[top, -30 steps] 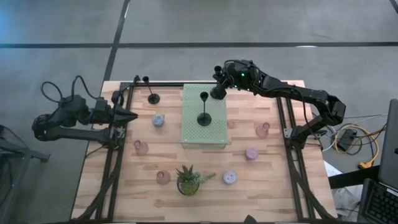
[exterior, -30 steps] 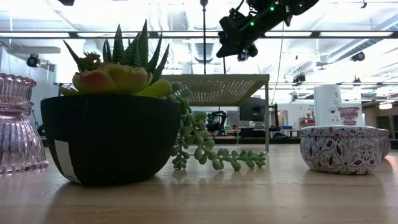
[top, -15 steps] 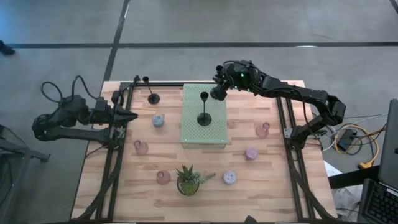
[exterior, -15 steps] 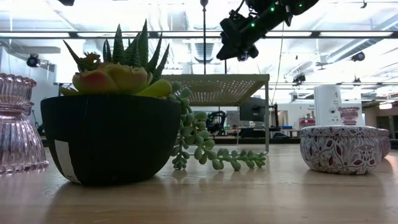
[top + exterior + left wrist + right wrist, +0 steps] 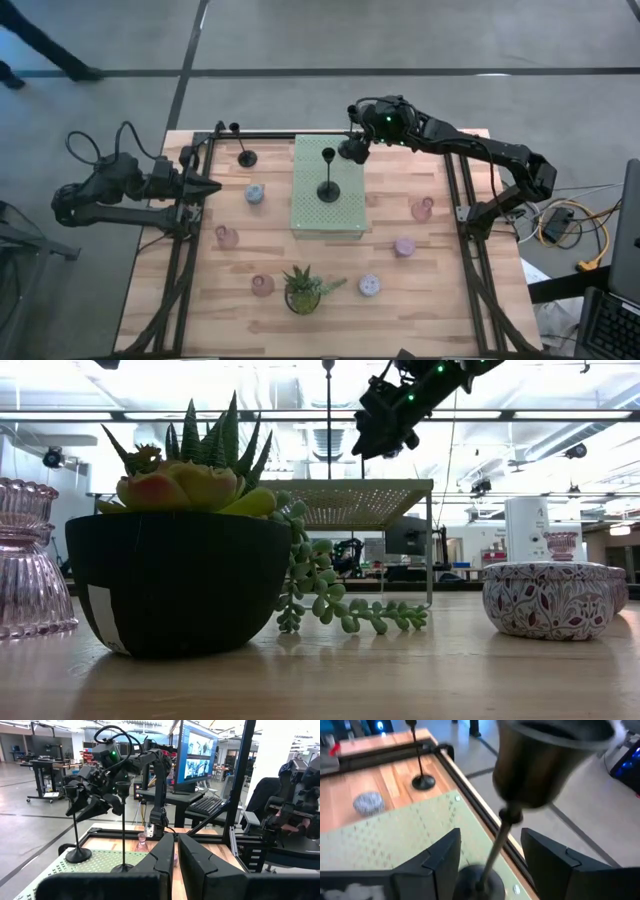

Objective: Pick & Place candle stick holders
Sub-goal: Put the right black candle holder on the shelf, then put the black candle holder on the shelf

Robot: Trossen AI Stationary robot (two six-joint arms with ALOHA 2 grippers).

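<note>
A green perforated stand (image 5: 310, 215) sits mid-table. Two black candle stick holders stand on it by their disc bases: one in the middle (image 5: 328, 190) and one at its far right corner (image 5: 75, 820). My right gripper (image 5: 491, 837) is open at that corner holder, one finger on each side of its stem (image 5: 502, 832) below the cup top (image 5: 550, 760), without touching it. A third black holder (image 5: 246, 157) stands on the table at the far left. My left gripper (image 5: 210, 188) waits shut at the left edge.
Squat pastel cups are scattered on the wood: blue (image 5: 255, 193), pink (image 5: 228, 237), pink (image 5: 262, 286), patterned (image 5: 370, 286), lilac (image 5: 404, 246), pink (image 5: 422, 209). A green potted plant (image 5: 303, 288) stands near the front. Black frame rails (image 5: 180, 270) run along both sides.
My right gripper has opened and let go of the far-corner holder's stem, tipping its wrist a little while staying in place. The holder stays upright on the green stand.
</note>
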